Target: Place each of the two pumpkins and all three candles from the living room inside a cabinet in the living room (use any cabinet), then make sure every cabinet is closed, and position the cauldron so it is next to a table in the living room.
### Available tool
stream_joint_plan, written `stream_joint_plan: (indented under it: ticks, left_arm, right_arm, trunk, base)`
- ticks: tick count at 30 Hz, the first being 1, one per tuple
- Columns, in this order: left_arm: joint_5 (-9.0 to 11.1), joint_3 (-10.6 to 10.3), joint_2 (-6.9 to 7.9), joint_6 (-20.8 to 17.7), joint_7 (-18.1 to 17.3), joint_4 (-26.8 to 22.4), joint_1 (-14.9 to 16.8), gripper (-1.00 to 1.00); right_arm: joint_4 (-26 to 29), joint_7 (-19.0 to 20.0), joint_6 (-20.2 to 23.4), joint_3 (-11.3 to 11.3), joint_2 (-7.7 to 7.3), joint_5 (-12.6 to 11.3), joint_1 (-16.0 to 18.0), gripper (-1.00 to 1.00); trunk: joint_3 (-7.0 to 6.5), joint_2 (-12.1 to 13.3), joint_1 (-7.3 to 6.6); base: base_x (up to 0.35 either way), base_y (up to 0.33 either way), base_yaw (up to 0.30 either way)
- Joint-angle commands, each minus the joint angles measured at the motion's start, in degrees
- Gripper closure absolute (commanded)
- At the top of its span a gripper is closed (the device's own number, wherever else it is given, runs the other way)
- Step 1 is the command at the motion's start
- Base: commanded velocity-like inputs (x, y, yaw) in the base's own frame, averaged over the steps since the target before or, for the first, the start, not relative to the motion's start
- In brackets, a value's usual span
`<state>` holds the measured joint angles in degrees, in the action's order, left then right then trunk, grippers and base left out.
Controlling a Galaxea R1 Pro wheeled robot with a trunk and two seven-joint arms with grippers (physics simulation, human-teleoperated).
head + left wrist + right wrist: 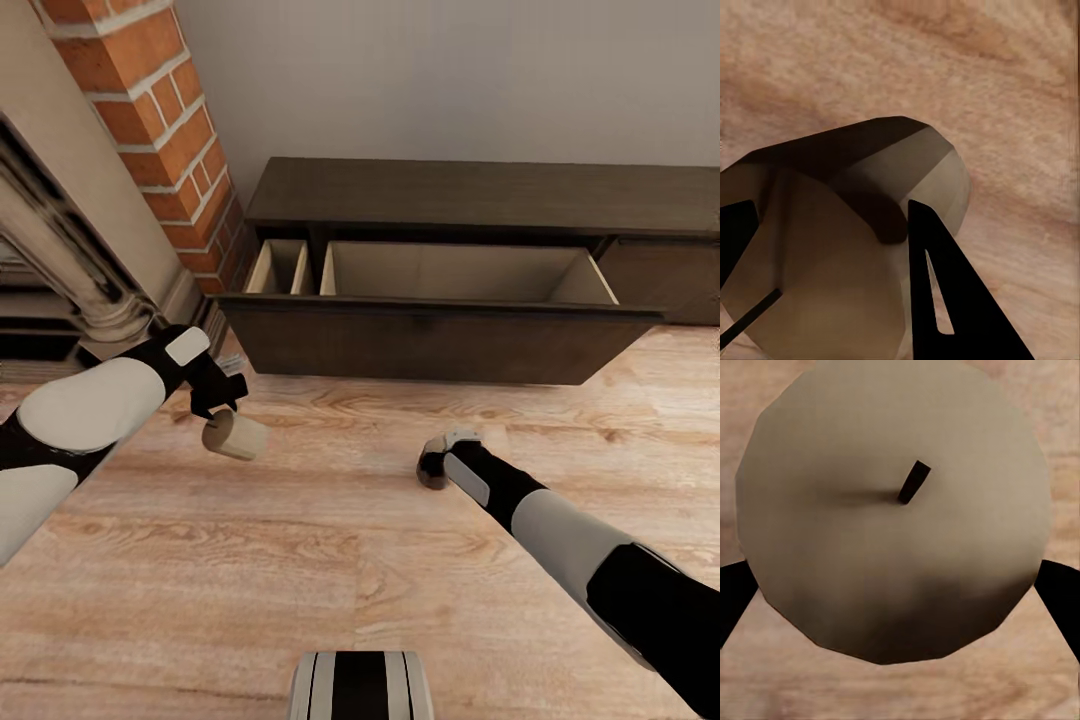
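Faced a long low dark-brown wooden cabinet [470,200] at the far side of the room, its wide drawer [440,335] pulled out, pale beige insides bare in both compartments. Left tool [222,405] at the near left over the light wood plank floor [300,560], clamped on a short stubby grey-beige candle [236,436] carried tilted on its side, clear of the floor; seen close in the left wrist view with dark fingers [945,300] on either flank of the candle body [847,247]. Right tool [436,466] at the near middle, pointed down over a second grey-beige candle [892,510], wick [913,482] uppermost, fingers [1061,596] astride its sides; whether pressed on it or merely around it, cannot tell. Brick chimney [165,130] and ornate beige fireplace [60,250] at the far left. Judged step: carrying candles to the open drawer. Best done by rolling nearer first, raising each candle above the drawer front before reaching across, lowering well inside the large compartment, releasing only once low, then drawing back straight up to avoid nudging the front. Risk judged: the tilted left candle rolling once set down.
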<state>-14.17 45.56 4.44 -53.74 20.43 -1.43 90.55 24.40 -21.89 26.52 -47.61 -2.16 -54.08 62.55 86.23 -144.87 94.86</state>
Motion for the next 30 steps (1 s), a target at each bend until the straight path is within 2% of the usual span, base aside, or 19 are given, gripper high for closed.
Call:
stream_joint_plan:
  ticks: [1,5,11,18,23,26,27,28,29,30]
  left_arm:
    - [-0.31,0.58,-0.11,-0.04,0.3,0.03,0.0,1.0]
    - [-0.4,0.58,-0.42,0.59,0.6,0.17,-0.14,1.0]
    - [-0.42,0.54,-0.51,1.57,0.85,0.2,-0.19,1.0]
    - [-0.49,0.51,-1.5,2.41,0.99,0.2,-0.6,1.0]
    - [-0.85,0.5,-4.08,5.52,1.0,0.2,-2.72,1.0]
    - [-2.53,0.52,-6.62,10.1,1.06,0.2,-5.39,1.0]
    - [-2.66,0.51,-6.99,10.67,1.1,0.2,-5.79,1.0]
    - [-2.94,0.5,-7.93,12.09,1.49,0.2,-7.04,1.0]
    - [-3.14,0.53,-9.21,13.75,3.19,0.2,-9.14,1.0]
    - [-3.14,0.53,-9.55,14.53,3.66,0.2,-9.94,1.0]
  right_arm:
    - [0.33,-0.51,1.34,-0.44,-0.08,0.17,0.1,1.0]
    - [0.69,-0.52,5.51,-0.38,-0.05,0.13,0.27,1.0]
    - [0.81,-2.33,6.34,-0.37,0.16,0.09,0.35,1.0]
    - [0.89,-3.75,6.51,-0.37,0.14,0.03,0.44,1.0]
    - [0.88,-3.84,7.97,-0.37,0.14,0.03,0.46,1.0]
    - [1.89,-3.8,13.9,-0.22,0.14,-0.16,0.61,1.0]
    - [2.27,-3.8,14.61,-0.07,0.12,-0.17,0.65,1.0]
    - [3.41,-3.8,16.02,0.69,0.08,-0.21,0.73,1.0]
    - [4.36,-3.78,17.16,3.02,0.02,-0.24,0.79,1.0]
    - [4.51,-3.79,17.41,4.13,0.0,-0.24,0.8,1.0]
  trunk:
    - [-0.19,0.0,-0.04]
    - [-1.08,0.05,-0.14]
    - [-2.41,0.13,-0.3]
    - [-3.96,0.23,-0.48]
    - [-5.06,0.29,-0.61]
    - [-5.73,0.33,-0.69]
    - [-5.95,0.35,-0.71]
    - [-6.17,0.36,-0.74]
    - [-6.39,0.37,-0.76]
    - [-6.62,0.39,-0.79]
  base:
    - [-0.111,-0.031,0.0]
    - [-0.24,-0.068,0.0]
    - [-0.284,-0.094,0.0]
    - [-0.066,-0.027,0.0]
    - [-0.006,-0.003,0.0]
    - [0.0,0.0,0.0]
    - [0.0,0.0,0.0]
    - [0.0,0.0,0.0]
    - [0.0,0.0,0.0]
    - [0.0,0.0,0.0]
